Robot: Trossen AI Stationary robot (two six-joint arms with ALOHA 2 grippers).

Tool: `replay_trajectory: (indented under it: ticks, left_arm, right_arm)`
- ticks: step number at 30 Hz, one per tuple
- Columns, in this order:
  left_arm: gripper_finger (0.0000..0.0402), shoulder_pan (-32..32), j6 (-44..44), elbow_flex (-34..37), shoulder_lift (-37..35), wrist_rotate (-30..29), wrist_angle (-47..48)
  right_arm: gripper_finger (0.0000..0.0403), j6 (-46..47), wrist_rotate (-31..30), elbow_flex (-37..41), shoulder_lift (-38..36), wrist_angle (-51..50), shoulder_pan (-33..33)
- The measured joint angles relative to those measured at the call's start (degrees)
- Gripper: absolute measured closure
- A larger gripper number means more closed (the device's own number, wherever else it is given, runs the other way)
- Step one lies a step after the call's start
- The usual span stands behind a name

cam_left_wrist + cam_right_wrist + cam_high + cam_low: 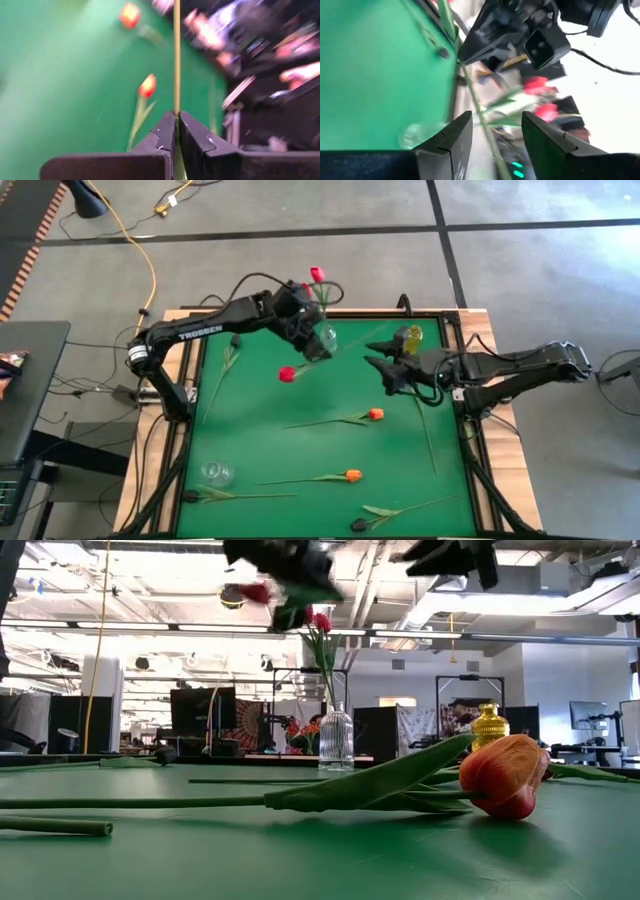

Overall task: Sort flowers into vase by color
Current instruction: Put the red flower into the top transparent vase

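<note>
My left gripper (306, 340) is raised over the table's far middle, next to the clear glass vase (323, 338), and is shut on a red tulip whose head (287, 374) shows in the high view. Two other red tulips stand in that vase. My right gripper (496, 131) is open, raised near the yellow vase (410, 337). The held tulip's green stem (481, 116) passes between its fingers, and no touch shows. Two orange tulips (375, 415) (352, 476) and dark-headed ones (358, 525) (190, 496) lie flat on the green mat. My left gripper pinches the red tulip's thin green stem (176, 107) between its two shut fingers. The stem runs on straight past the fingertips (167, 125), along the fingers rather than across them. The flower is lifted clear of the table, with its red head (255, 592) beside the gripper.
A small clear glass (217, 472) lies near the mat's near left corner. Another flower (228, 365) lies along the mat's left side. The black frame (470, 430) edges the mat. An orange tulip (505, 775) lies close to the low camera. Open mat lies at centre left.
</note>
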State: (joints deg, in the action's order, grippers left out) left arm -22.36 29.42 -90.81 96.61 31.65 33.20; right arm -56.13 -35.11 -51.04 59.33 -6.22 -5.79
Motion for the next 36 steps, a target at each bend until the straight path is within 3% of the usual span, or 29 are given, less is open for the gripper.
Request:
replay_trajectory:
  ticks: [8,16,27,36]
  left_arm:
    - [0.0399,1.9,10.7,-6.7,0.0,-3.9,-14.7]
    - [0.0399,2.2,16.4,-6.9,0.0,-4.5,-17.4]
    - [0.0399,2.1,20.3,-6.9,0.0,-4.5,-17.3]
    - [0.04,2.1,21.6,-7.0,0.0,-5.3,-12.9]
  right_arm:
    - [0.0207,-20.5,-14.8,-2.5,0.6,8.9,-1.7]
    - [0.0207,-44.6,-16.0,-2.6,2.4,23.8,-1.5]
    - [0.021,-48.9,-13.8,-2.6,7.6,25.6,3.9]
    - [0.0253,-49.3,-13.6,-2.5,9.3,26.2,4.2]
